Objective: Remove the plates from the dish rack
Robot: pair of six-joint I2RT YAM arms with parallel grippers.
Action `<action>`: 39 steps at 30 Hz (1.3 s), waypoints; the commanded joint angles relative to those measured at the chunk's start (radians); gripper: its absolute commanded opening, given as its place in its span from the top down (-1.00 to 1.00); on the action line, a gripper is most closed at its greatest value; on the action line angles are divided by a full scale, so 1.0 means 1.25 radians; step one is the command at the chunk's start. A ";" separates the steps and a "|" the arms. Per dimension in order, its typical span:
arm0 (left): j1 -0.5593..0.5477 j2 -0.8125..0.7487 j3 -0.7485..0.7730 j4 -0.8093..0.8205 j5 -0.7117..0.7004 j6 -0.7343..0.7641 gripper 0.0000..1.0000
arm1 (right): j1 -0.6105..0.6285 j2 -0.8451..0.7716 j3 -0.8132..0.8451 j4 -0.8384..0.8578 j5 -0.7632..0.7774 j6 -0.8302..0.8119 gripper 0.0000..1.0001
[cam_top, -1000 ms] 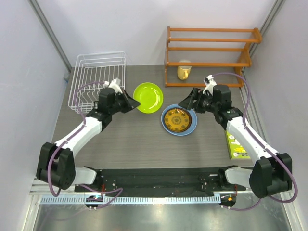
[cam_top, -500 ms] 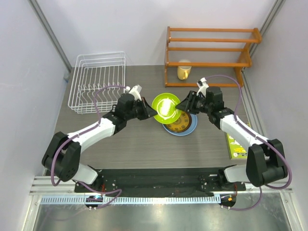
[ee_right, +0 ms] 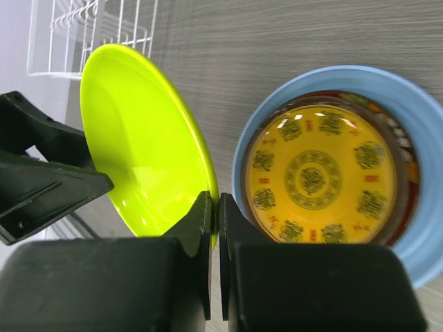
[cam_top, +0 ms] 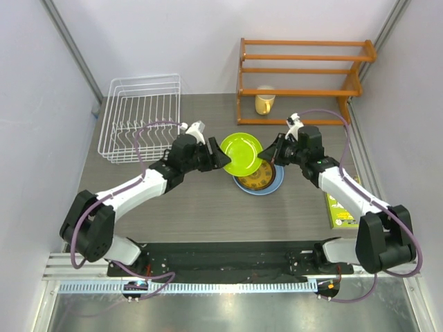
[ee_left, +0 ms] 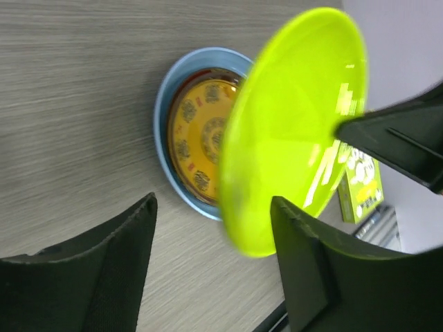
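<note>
The lime green plate (cam_top: 241,151) hangs tilted over the middle of the bench (cam_top: 187,200), its lower rim above the far-left part of the stack. The right gripper (ee_right: 213,207) has its fingers pinched together on that plate's rim. The left gripper (ee_left: 213,207) sits just to the plate's left with its fingers spread wide. The plate's edge lies ahead of them, nearest the right-hand finger, and I cannot tell whether it touches.

Bare grey bench runs from the stack to the near edge and to the left edge. Toward the far edge the orange wooden shelf (cam_top: 301,59) stands close behind the right arm. At the right edge a green box (cam_top: 340,211) lies beside that arm's forearm. The dish rack (cam_top: 142,90) fills the far left corner, close beside the left gripper and well apart from the right one.

There are four plates. One is held, and three are stacked just right of centre: the light blue plate (ee_right: 415,117) lowest, the dark red plate (ee_right: 408,183) showing only as a thin rim, and the yellow-orange plate (ee_right: 315,181) on top. There is one rack, one shelf, one pale yellow mug (cam_top: 264,103) on the shelf's lowest tier, and one box.
</note>
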 commanded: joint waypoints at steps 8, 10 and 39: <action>-0.005 -0.198 0.025 -0.210 -0.391 0.150 -0.42 | -0.112 -0.050 0.003 -0.143 0.081 -0.072 0.98; -0.005 -0.233 0.004 -0.217 -0.458 0.168 -0.43 | -0.118 -0.034 0.005 -0.166 0.092 -0.088 0.98; -0.005 -0.511 -0.153 -0.241 -0.738 0.306 -0.99 | -0.120 0.225 0.051 -0.090 0.030 -0.096 0.20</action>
